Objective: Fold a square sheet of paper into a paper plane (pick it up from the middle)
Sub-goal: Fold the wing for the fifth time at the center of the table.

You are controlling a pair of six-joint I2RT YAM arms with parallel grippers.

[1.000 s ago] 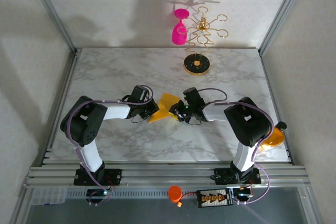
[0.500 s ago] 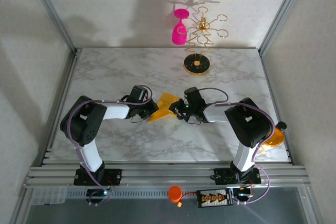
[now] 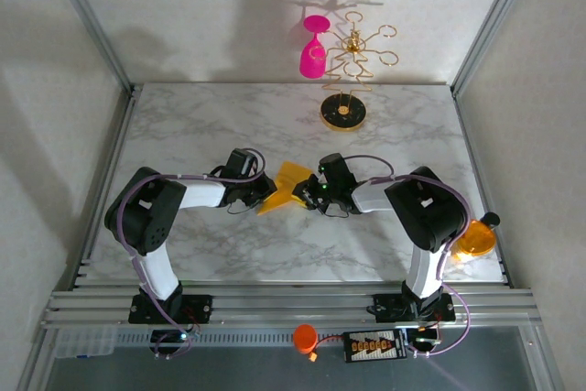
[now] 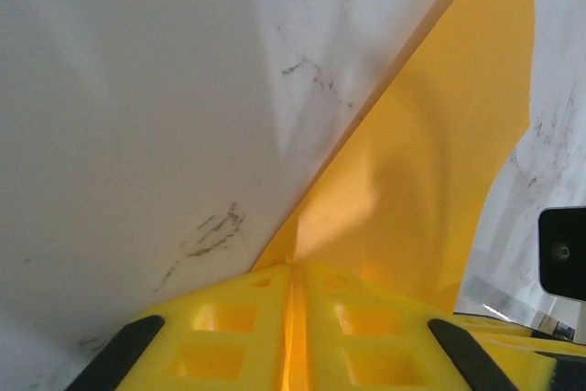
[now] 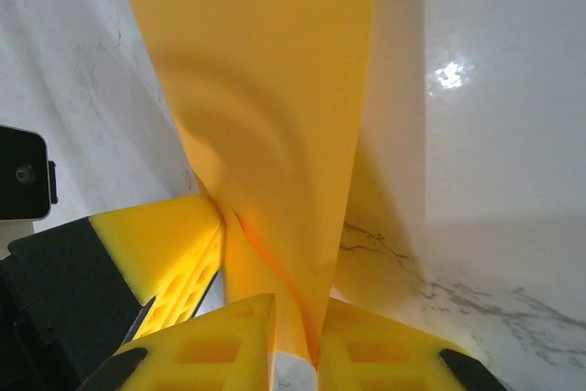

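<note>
The orange-yellow sheet of paper (image 3: 291,176), folded into a tapering shape, is held just above the marble table (image 3: 201,125) near its middle, between my two grippers. My left gripper (image 3: 272,191) is slightly open around the paper's left edge; in the left wrist view its yellow fingers (image 4: 229,318) loosely hold the edge (image 4: 295,272) and the paper (image 4: 430,162) fans away to the upper right. My right gripper (image 3: 307,197) comes from the right. In the right wrist view its jaws (image 5: 296,318) stand close together with the folded layers of the paper (image 5: 265,89) between them.
A gold stand (image 3: 344,114) stands at the back of the table with a pink wine glass (image 3: 313,52) hanging on it. A round orange disc (image 3: 474,240) lies at the right edge beside the right arm. An orange cap (image 3: 305,337) sits on the front rail.
My right gripper's jaws have narrowed around the paper and its arm has shifted slightly left. My left gripper and the paper have hardly moved.
</note>
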